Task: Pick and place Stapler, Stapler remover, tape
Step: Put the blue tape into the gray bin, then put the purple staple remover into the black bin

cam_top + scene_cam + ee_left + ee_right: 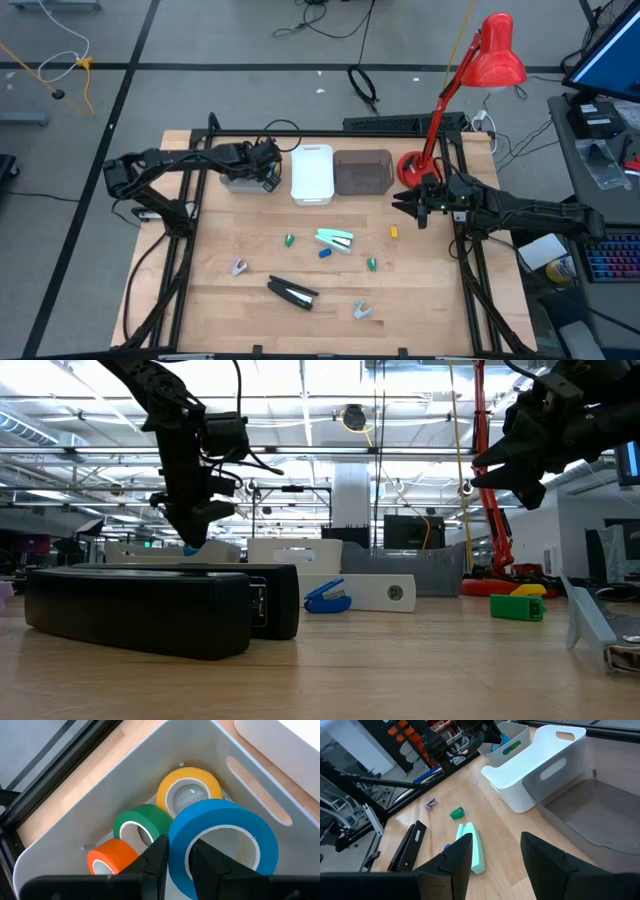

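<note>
The left gripper (177, 857) pinches the wall of the blue tape roll (225, 837) between narrowly parted fingers, inside the grey bin (100, 800) at the desk's far left edge — yellow (189, 787), green (142, 822) and orange (111, 857) rolls lie beneath, smooth rings with pale cores. The right gripper (418, 210) hangs open, holding nothing, near the desk's right edge. The black stapler (292, 292) lies toward the near edge.

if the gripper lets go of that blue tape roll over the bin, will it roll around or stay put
The blue ring-shaped tape roll is round and rigid-looking, so it could roll on its edge. It hangs in the left gripper above the grey plastic bin, whose walls and the yellow, green and orange rolls would probably stop it quickly. It looks light.
</note>
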